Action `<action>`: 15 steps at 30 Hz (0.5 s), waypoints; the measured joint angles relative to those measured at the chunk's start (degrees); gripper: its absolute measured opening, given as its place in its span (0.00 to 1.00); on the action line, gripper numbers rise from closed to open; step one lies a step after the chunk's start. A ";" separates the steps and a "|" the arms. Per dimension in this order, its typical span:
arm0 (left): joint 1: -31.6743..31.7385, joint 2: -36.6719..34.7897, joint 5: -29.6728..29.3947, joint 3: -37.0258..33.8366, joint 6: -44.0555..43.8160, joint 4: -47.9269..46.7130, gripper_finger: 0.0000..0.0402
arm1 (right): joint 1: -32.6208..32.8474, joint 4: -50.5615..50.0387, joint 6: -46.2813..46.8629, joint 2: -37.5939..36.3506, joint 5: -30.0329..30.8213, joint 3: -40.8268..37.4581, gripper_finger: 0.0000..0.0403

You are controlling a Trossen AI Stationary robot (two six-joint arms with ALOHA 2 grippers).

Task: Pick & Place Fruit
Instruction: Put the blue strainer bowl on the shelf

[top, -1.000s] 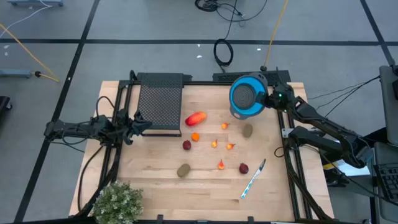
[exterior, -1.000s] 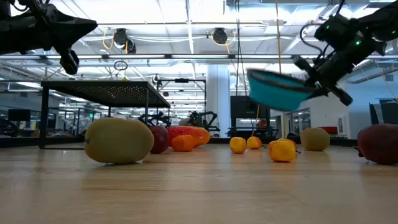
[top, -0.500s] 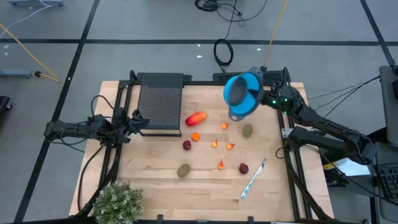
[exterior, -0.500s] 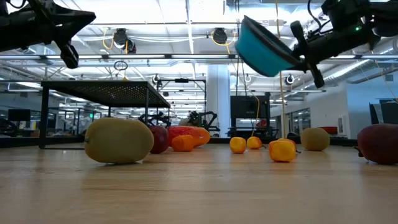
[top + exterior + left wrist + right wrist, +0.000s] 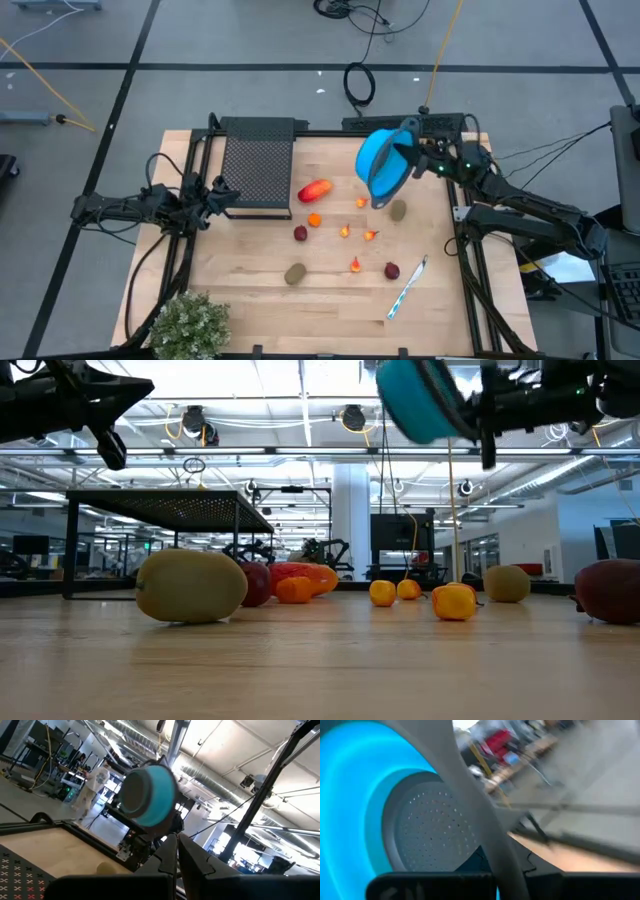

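The fruit lies loose on the wooden table: a red-orange long piece [image 5: 316, 190], brown-green ovals [image 5: 295, 272] [image 5: 398, 210], dark red balls [image 5: 300, 233] [image 5: 392, 270] and small orange bits [image 5: 355, 265]. Above the table's far right, my right gripper [image 5: 412, 160] is shut on a blue bowl [image 5: 381, 165] with a grey perforated bottom [image 5: 427, 837]. The bowl also shows high up in the low view [image 5: 418, 400]. My left gripper [image 5: 232, 195] waits shut at the table's left with nothing in it. My right gripper has the bowl by its rim [image 5: 470, 800], which runs up from between the fingers in the right wrist view. The fingers come about level from the table's right. The bowl is lifted clear and tipped on its side, its base [image 5: 136, 795] toward the left arm.
A black mesh rack [image 5: 258, 165] stands at the far left, next to my left gripper. A white-and-blue knife [image 5: 408, 288] lies near the right edge. A bushy green plant [image 5: 190, 325] sits at the near left corner. Bare wood shows along the near edge.
My right gripper has risen and swung a little toward the table's left with the bowl. It has tipped up and rolled. The bowl, which hung with its opening upward, now stands on its side, higher above the fruit.
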 joint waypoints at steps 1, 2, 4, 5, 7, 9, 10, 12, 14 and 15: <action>0.00 0.00 0.00 0.00 0.01 -0.02 0.04 | 0.06 2.38 -2.09 0.00 -1.55 0.00 0.00; 0.01 0.00 0.00 0.00 -0.03 -0.01 0.04 | 0.06 4.52 -4.00 -0.02 -2.95 0.02 0.00; 0.00 0.00 0.00 0.00 -0.13 -0.02 0.04 | 0.06 8.56 -7.71 0.00 -5.98 0.04 0.00; 0.00 0.00 0.01 0.00 -0.13 -0.02 0.04 | 0.06 10.36 -9.74 -0.02 -7.39 0.04 0.00; 0.00 0.00 0.00 0.00 -0.27 -0.02 0.04 | 0.06 13.76 -13.65 -0.02 -10.43 0.04 0.00; 0.00 0.00 0.01 0.00 -0.34 -0.04 0.04 | 0.06 16.82 -17.31 -0.02 -13.23 0.04 0.00; 0.00 0.00 0.02 0.00 -0.34 -0.04 0.04 | 0.06 18.12 -18.83 -0.02 -14.60 0.04 0.00; 0.00 0.00 0.01 0.00 -0.34 -0.04 0.04 | 0.06 20.78 -21.28 -0.01 -17.21 0.04 0.00; 0.00 0.00 0.01 0.00 -0.34 -0.04 0.04 | 0.06 23.44 -23.04 0.00 -19.54 0.04 0.00; 0.00 0.00 0.01 0.00 -0.34 -0.04 0.04 | 0.06 24.81 -23.59 0.00 -20.64 0.04 0.00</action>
